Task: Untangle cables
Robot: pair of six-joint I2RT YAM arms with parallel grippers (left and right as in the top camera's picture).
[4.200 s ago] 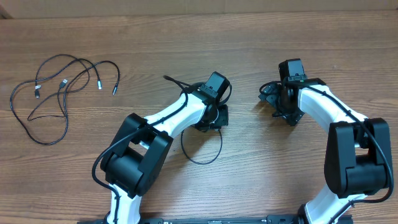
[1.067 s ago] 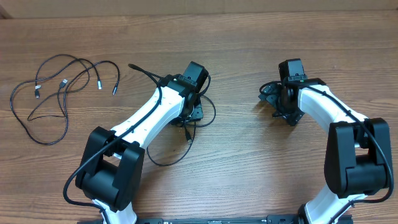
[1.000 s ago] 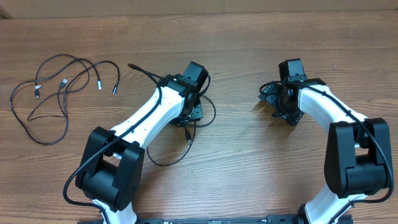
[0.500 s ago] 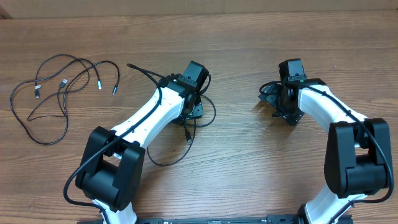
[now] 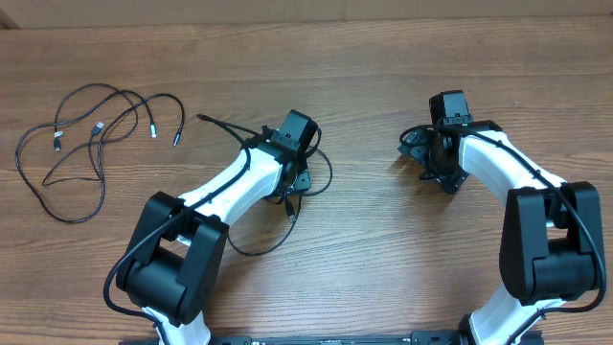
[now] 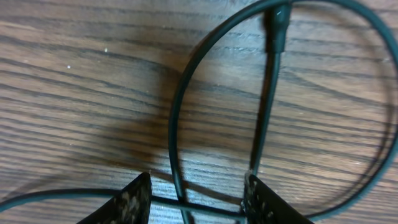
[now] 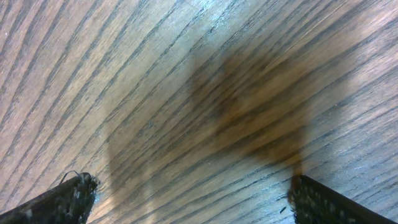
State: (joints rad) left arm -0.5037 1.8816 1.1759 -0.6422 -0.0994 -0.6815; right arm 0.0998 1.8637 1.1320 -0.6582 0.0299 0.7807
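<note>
Between the half-spread jaws of the left gripper (image 6: 196,202) a looped cable (image 6: 177,124) was seen; the other cables (image 5: 86,144) were seen well left of that gripper; the right gripper (image 7: 186,196) was spread wide.

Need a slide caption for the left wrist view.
Left claw, fingers apart, straddling a looped black cable on the wooden table.

We see a brown table (image 5: 383,57) streaked with darker wood grain. The cables (image 6: 172,124) are black, and the plug ends (image 5: 153,130) are silvery. The left arm (image 5: 230,187) and right arm (image 5: 488,163) are white with black joints. The left tool (image 6: 196,198) has black fingers (image 6: 132,200) with pale speckles.
</note>
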